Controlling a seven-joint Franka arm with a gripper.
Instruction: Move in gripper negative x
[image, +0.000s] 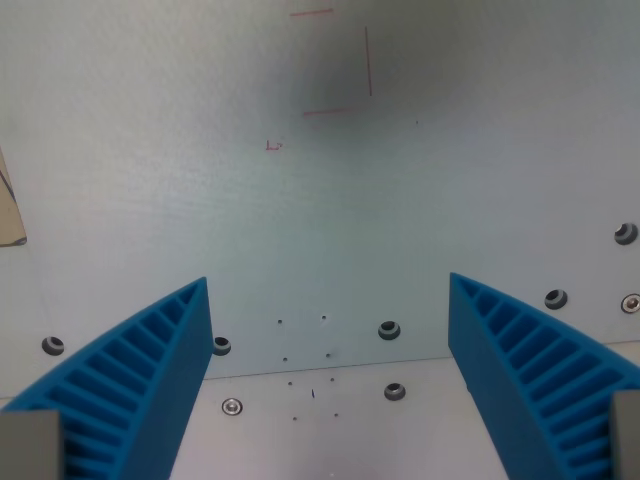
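A: How do the jaws stand?
B: Released, nothing between the blue ribbed fingers (140, 385), gripper (328, 385) above the grey metal surface (330, 220).
A: Edges?
B: A plate seam (330, 370) crosses low; a tan object (10, 205) at the wrist view's left edge

Bright blue ribbed claw (330, 375) fingers at the lower corners frame a pale grey counter (320, 220) with thin red lines (340, 60) at the top.
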